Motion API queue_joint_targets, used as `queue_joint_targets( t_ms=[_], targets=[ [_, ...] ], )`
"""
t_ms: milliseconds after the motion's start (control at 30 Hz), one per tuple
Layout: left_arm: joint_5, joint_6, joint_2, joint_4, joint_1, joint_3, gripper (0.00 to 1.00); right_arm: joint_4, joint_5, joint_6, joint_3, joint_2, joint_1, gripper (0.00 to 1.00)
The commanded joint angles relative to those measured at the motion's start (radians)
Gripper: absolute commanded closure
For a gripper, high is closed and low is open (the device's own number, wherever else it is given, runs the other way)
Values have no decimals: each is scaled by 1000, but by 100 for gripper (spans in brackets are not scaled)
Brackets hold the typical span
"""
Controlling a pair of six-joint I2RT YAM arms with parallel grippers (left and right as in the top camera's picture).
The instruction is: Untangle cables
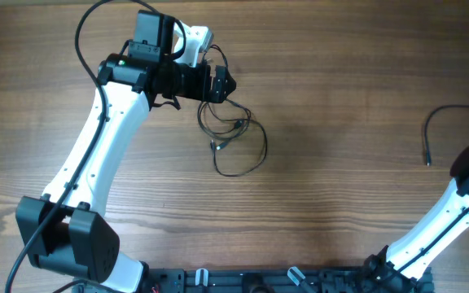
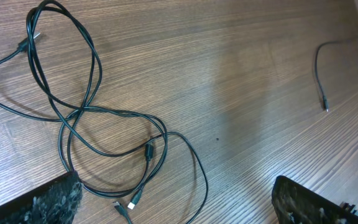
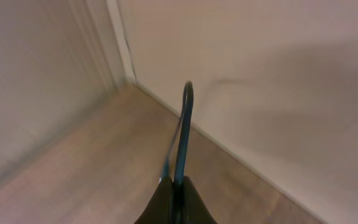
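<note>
Separation step: our left claw (image 1: 223, 85) gapes above the tangled cables (image 2: 81, 110); our right claw (image 3: 176, 200) pinches one separate cable (image 3: 183, 130); next, we judge, grasp one single loop

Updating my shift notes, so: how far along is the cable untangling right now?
Done: one cable lies apart at the right, clear of the rest. In hand: the right gripper is shut on a cable, apparently that one; the left gripper is open above the tangle. Left: the tangle's loops cross each other in several places and need separating.
</note>
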Motion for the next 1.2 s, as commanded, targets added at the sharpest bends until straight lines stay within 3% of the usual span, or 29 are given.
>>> queue_joint_targets(
  t_ms=[0, 400, 933, 967, 1000, 1067, 1167],
  targets=[
    [9, -18, -20, -2, -1, 15, 0, -44, -11, -18, 13, 109, -6, 96],
    [9, -36, -20, -8, -20, 14, 1, -135, -467, -128, 12, 266, 24, 96],
    [9, -35, -20, -8, -34, 14, 0, -171, -356, -95, 10, 319, 68, 96],
    [9, -35, -20, -8, -34, 14, 0, -169, -356, -80, 10, 319, 68, 91],
    [9, -35, -20, -8, -34, 14, 0, -167, -355, -61, 10, 319, 68, 79],
    [9, -35, -20, -8, -34, 14, 0, -163, -296, -6, 17, 318, 68, 96],
    [9, -35, -20, -8, -34, 14, 0, -160, -219, 17, 26, 318, 68, 95]
  ],
)
